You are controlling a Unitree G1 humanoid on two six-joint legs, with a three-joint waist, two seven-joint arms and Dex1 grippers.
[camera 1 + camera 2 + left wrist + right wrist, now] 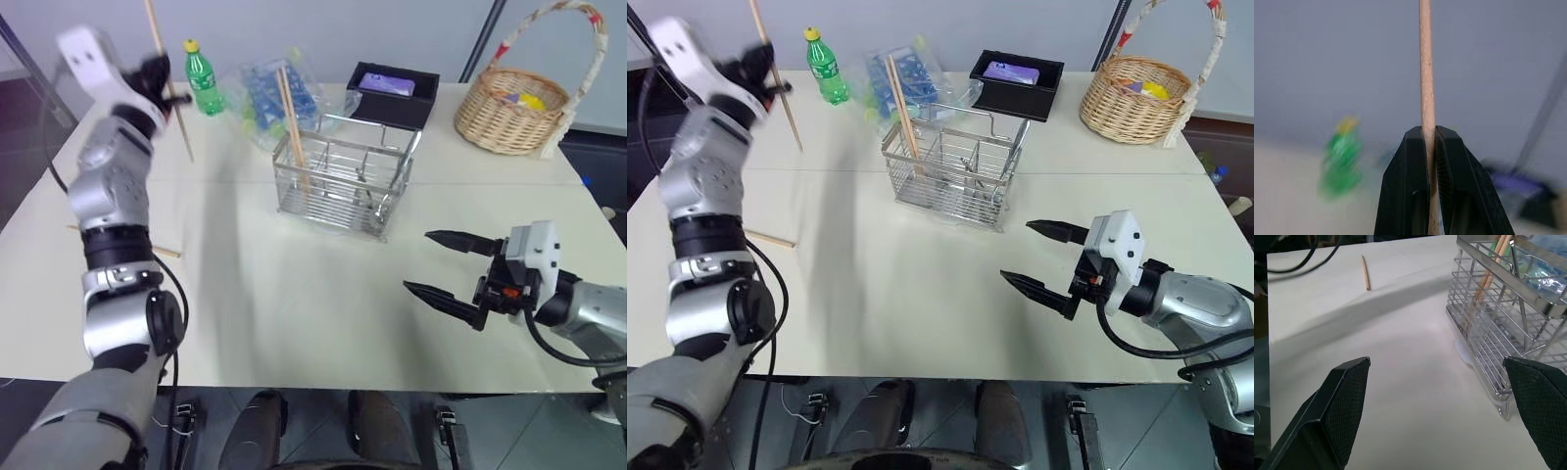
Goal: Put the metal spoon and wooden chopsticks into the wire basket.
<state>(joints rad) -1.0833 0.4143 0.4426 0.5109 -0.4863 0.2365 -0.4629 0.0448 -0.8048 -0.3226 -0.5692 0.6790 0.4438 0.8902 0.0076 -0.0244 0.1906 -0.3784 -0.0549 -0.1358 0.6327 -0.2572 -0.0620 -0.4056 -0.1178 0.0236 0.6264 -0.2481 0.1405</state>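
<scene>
My left gripper [162,80] is raised at the far left of the table, shut on one wooden chopstick [1425,73] that stands nearly upright between its fingers. Two more wooden chopsticks [292,117] lean in the left part of the wire basket [343,186], which stands at the middle back of the table. Another chopstick [769,238] lies flat on the table at the left, partly behind my left arm. The metal spoon I cannot tell apart from the basket's wires. My right gripper [418,260] hovers open at the front right, pointing toward the basket, with nothing in it.
A green bottle [203,78] and a clear bag of blue items [266,93] stand behind the wire basket to the left. A black box [392,93] and a wicker basket [514,108] sit at the back right. The white table [294,313] ends close in front.
</scene>
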